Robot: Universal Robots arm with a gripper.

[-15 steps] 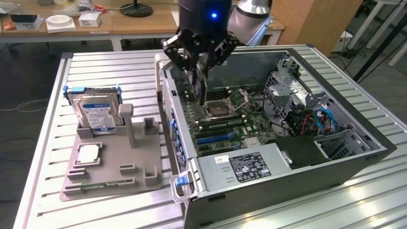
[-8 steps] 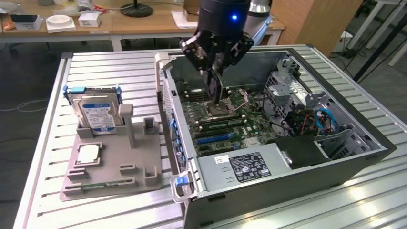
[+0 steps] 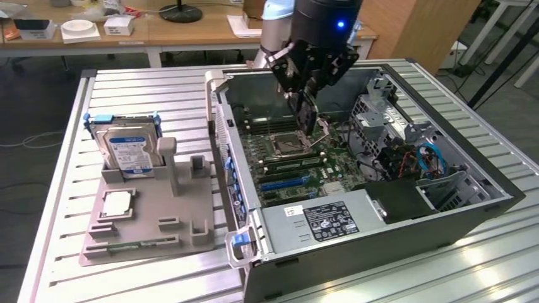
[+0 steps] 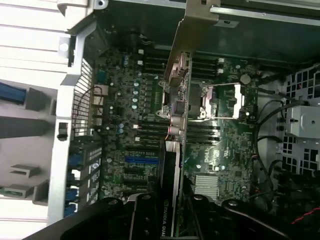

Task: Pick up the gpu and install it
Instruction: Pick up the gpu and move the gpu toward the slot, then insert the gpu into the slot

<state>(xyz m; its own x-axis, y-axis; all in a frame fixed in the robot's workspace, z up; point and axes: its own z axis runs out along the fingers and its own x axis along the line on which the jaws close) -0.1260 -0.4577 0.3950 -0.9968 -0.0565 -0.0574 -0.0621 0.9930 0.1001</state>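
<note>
My gripper (image 3: 302, 90) hangs over the open computer case (image 3: 497, 189), shut on the gpu (image 3: 305, 117). The card is a thin dark board held on edge, pointing down toward the motherboard (image 3: 291, 167) and hovering well above the CPU socket (image 3: 289, 144). In the wrist view the gpu (image 4: 175, 105) runs edge-on away from the gripper (image 4: 170, 220), its metal bracket (image 4: 197, 22) at the far end. It crosses above the memory slots, apart from the board. A blue expansion slot (image 4: 141, 160) lies beside the card's near end.
A grey fixture tray (image 3: 151, 221) stands at the exterior view's left, holding a blue-labelled hard drive (image 3: 128, 148) upright. Inside the case are a drive cage (image 3: 383, 101), cables (image 3: 425, 158) and a power supply (image 3: 329, 221). A wooden desk (image 3: 168, 31) stands behind.
</note>
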